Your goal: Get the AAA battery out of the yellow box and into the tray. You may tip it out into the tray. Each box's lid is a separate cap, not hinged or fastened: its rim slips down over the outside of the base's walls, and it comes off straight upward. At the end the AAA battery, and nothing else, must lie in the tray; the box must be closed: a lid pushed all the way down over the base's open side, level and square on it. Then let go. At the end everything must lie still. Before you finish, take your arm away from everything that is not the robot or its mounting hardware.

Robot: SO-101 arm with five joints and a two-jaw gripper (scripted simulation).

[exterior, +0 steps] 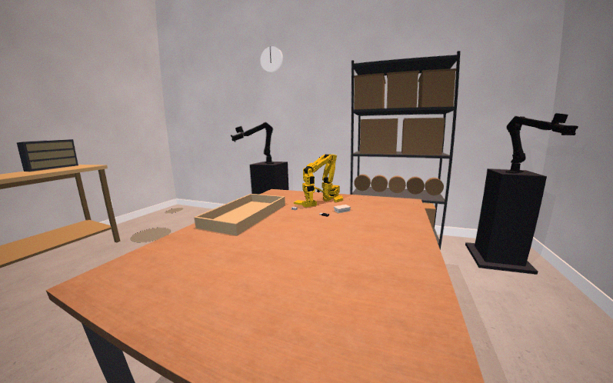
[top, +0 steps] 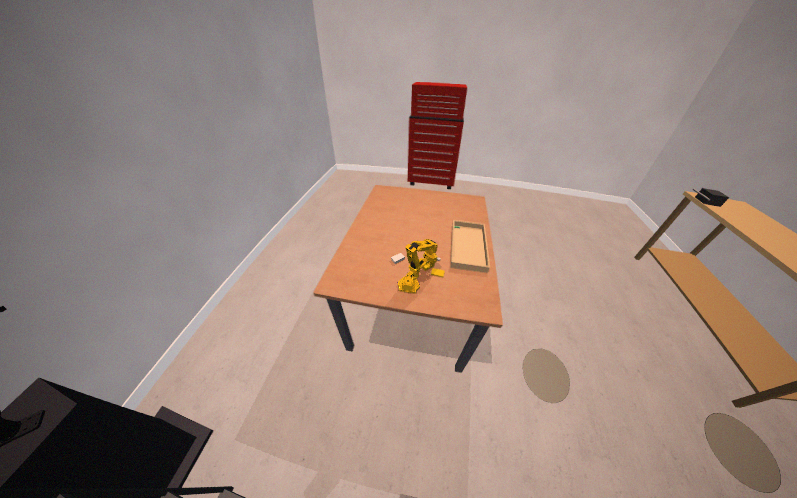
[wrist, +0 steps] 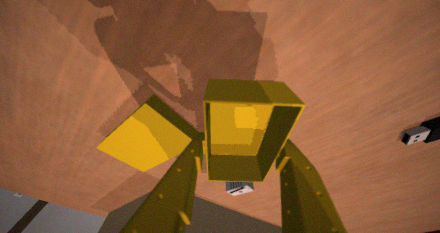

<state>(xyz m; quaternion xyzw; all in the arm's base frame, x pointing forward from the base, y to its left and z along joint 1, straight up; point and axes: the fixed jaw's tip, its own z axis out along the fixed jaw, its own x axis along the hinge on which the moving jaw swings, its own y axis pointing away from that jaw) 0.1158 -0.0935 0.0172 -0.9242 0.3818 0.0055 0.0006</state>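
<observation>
In the wrist view my gripper is shut on the open yellow box base and holds it above the table. The base's open side faces the camera, and I see nothing inside it. The yellow lid lies flat on the table to the left of the base; it also shows in the top view. The tray lies to the right of the arm, with a small green thing in its far corner. The tray also shows in the exterior view.
A black USB stick lies on the table to the right of the gripper. A small grey object lies below the held base. A white box sits on the table beside the arm.
</observation>
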